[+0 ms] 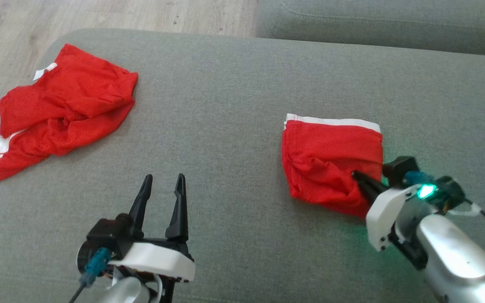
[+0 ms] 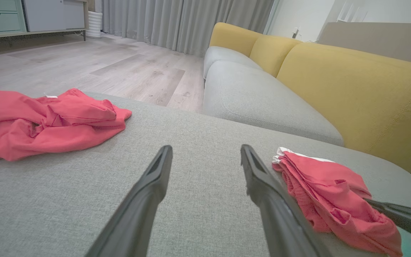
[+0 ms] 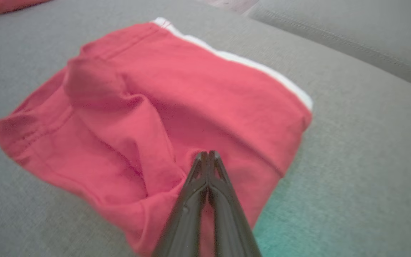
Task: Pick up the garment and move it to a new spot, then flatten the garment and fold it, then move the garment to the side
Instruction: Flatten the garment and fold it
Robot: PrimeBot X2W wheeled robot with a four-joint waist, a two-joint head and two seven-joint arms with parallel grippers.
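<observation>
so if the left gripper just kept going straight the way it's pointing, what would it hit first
Likely nothing but the grey cushion: the left gripper points along bare fabric, passing between the crumpled red garment on its left and the folded red garment on its right. Its tilt is unclear.

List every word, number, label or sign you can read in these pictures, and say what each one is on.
No text can be read anywhere.
The small white tag on the crumpled red garment: too small to read.
The folded red garment and the grey cushion: no lettering seen.
</observation>
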